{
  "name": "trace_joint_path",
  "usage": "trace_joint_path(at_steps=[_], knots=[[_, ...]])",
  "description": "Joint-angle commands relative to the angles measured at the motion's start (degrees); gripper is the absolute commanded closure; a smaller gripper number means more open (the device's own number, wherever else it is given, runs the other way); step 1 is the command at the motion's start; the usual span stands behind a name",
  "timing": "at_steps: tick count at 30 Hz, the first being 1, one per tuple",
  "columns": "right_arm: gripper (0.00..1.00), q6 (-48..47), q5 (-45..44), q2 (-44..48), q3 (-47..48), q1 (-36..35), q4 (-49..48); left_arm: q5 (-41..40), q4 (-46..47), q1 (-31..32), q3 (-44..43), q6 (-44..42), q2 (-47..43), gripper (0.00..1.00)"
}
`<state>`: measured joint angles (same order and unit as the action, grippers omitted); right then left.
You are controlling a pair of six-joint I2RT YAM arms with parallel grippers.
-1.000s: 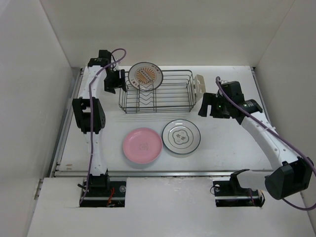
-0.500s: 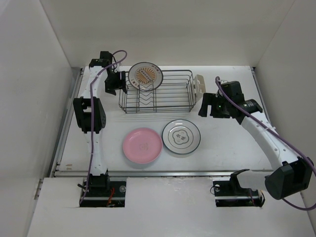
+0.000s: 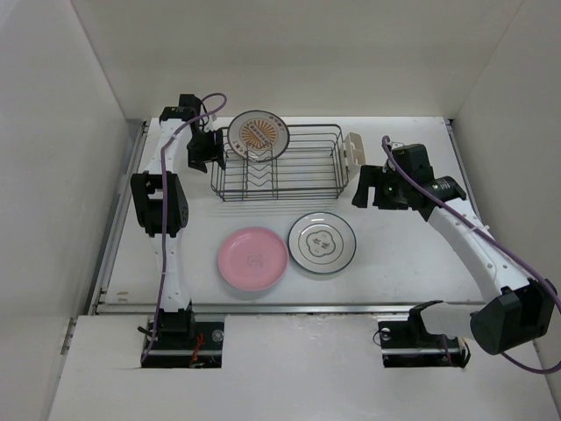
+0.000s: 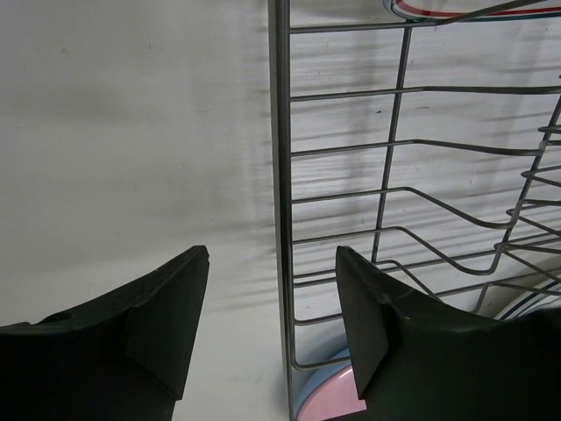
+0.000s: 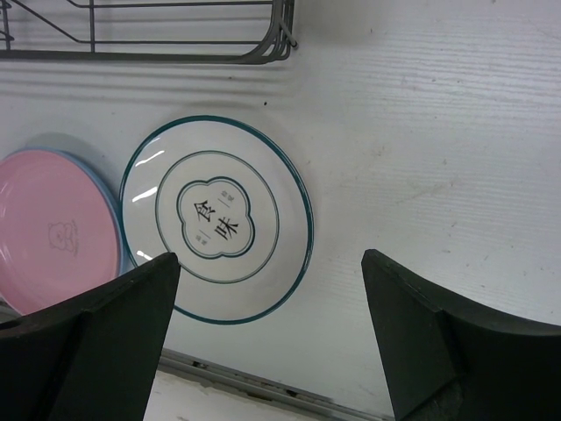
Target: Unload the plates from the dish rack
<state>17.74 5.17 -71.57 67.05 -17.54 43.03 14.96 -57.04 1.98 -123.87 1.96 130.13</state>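
Note:
The dish rack (image 3: 279, 168) stands at the back of the table. One plate with an orange sunburst centre (image 3: 258, 132) stands upright in its left end. My left gripper (image 3: 201, 149) is open at that end. In the left wrist view its jaws (image 4: 272, 263) straddle the rack's end wire (image 4: 280, 175) without touching it, and a striped plate rim (image 4: 438, 9) shows at the top. A pink plate (image 3: 253, 260) lies on a blue plate (image 4: 337, 393) in front of the rack. Beside it lies a grey-white plate with a dark rim (image 3: 322, 242). My right gripper (image 3: 368, 188) hangs open and empty over the table (image 5: 270, 259).
A cream cutlery cup (image 3: 354, 151) hangs on the rack's right end. White walls enclose the table on the left, back and right. A metal rail (image 3: 289, 307) runs along the near edge. In the right wrist view the rack's lower wire (image 5: 175, 54) lies above the grey-white plate (image 5: 216, 219).
My left gripper has sunk slightly beside the rack's end, and its jaws have narrowed a little. The right arm and the plates have not moved.

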Motion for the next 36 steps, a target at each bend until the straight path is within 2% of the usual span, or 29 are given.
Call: trace_joint_path(at_steps=[1, 6, 9, 11, 19, 22, 26, 36], knots=[[0.09, -0.77, 0.81, 0.82, 3.08, 0.23, -1.98, -0.02, -0.62, 0.66, 0.48, -0.64, -1.01, 0.44], [0.09, -1.3, 1.33, -1.72, 6.68, 0.23, -4.0, 0.51, -0.62, 0.66, 0.48, -0.64, -0.49, 0.53], [0.09, -1.3, 2.04, -5.41, 10.11, -0.3, -6.8, 1.03, -0.62, 0.66, 0.48, -0.64, 0.04, 0.66], [0.09, -1.3, 3.52, -9.63, 14.94, -0.3, -8.48, 1.04, -0.62, 1.19, 0.48, -0.64, 0.04, 0.76], [0.09, -4.01, 6.78, -27.46, 34.71, -2.05, -15.42, 1.04, -1.15, 1.19, 0.48, -1.17, 0.57, 0.97], [0.09, -5.69, 7.49, -34.23, 41.4, -2.67, -18.49, 1.04, -1.15, 1.19, 0.48, -1.17, 0.57, 1.0], [0.09, -5.7, 9.24, -41.79, 46.06, -3.2, -26.74, 0.42, -1.76, 1.19, -0.05, -1.78, 1.7, 1.0], [0.12, -4.91, 12.06, -62.36, 61.61, -5.49, -37.47, 0.42, -2.81, 1.19, -1.19, -2.31, 1.71, 1.0]])
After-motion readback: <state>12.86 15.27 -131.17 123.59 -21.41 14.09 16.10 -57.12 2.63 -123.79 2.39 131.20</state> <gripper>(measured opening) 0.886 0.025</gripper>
